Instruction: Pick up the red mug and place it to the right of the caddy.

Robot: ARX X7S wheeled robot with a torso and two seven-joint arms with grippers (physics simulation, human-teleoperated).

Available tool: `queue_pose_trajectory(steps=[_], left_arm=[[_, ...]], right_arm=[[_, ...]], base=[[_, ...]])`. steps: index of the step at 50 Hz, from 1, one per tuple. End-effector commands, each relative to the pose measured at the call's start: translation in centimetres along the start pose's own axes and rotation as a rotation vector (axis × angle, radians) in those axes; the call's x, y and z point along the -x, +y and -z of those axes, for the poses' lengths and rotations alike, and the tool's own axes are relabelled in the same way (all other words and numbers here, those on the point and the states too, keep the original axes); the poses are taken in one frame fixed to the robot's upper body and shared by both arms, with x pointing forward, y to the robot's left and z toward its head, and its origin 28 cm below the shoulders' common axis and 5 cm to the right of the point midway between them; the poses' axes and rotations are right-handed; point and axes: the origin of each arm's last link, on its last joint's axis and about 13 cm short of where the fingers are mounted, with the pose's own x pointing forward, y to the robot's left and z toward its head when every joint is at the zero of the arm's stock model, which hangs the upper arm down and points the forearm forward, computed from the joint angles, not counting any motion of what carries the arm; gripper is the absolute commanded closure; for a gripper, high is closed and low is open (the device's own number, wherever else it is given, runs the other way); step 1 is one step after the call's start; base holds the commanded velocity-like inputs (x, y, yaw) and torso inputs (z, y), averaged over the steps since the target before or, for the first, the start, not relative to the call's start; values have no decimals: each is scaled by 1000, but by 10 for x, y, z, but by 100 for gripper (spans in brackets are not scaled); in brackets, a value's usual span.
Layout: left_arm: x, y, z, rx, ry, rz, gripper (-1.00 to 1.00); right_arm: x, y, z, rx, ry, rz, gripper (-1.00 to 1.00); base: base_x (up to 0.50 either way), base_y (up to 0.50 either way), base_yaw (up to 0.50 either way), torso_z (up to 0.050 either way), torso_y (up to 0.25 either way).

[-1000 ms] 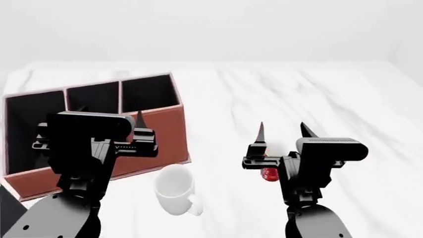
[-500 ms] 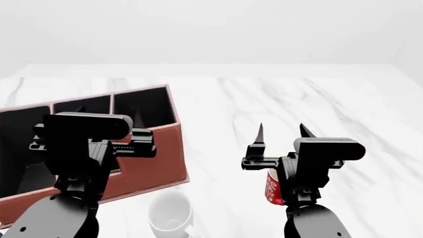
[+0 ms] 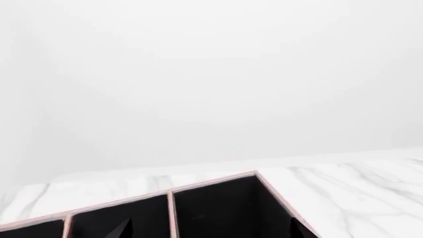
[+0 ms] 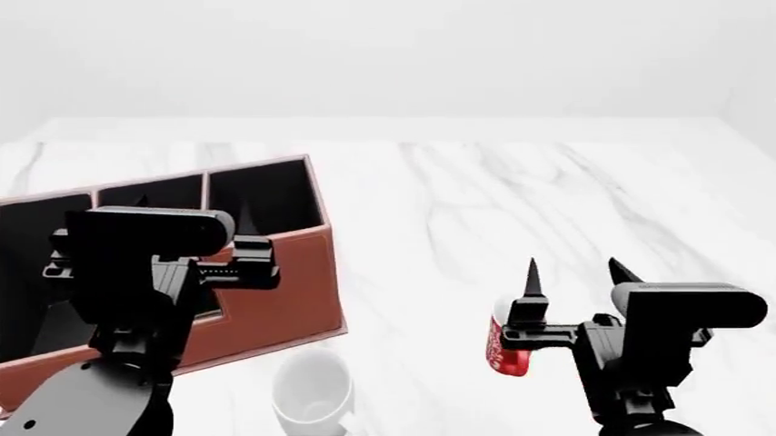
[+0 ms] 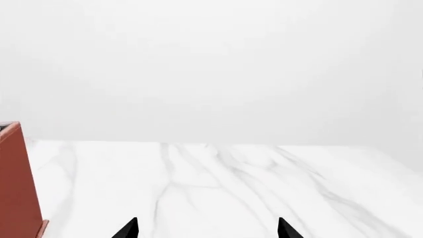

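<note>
The red mug (image 4: pixel 501 356) stands on the white marble table (image 4: pixel 485 200), near the front, well right of the caddy. It is partly hidden behind my right gripper's left finger. The caddy (image 4: pixel 291 291) is reddish-brown with black compartments at the left. Its black compartments show in the left wrist view (image 3: pixel 218 208) and its corner in the right wrist view (image 5: pixel 17 183). My right gripper (image 4: pixel 573 268) is open and empty, just right of the mug; it also shows in its wrist view (image 5: pixel 206 229). My left gripper (image 4: pixel 194 211) is open over the caddy, also seen in its wrist view (image 3: pixel 211 230).
A larger plain white mug (image 4: pixel 313 395) lies in front of the caddy's right end, near the front edge. The marble table stretches back to a white wall.
The head view shifted first, so the things slid down in the picture. Then my right gripper moved right and nearer to me, uncovering more of the red mug. The left arm barely moved.
</note>
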Motion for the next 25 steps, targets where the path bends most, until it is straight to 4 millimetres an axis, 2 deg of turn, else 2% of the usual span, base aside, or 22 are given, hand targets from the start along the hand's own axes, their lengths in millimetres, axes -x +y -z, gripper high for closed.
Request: queue_pose_trajectory(steps=[1,9,25], left_arm=[[2,1,-1,1,2,-8,-100],[1,2,1,2,7,-15,-100],[-1,2,3,2,10,-16,-100]], right_arm=[[28,-29,15,51,132,-22,-100],[36,-38,34,51,195,-26,-100],[40,-33,51,86,263,-92,-100]], base=[[0,0,0,0,0],[0,0,0,0,0],[0,0,0,0,0]])
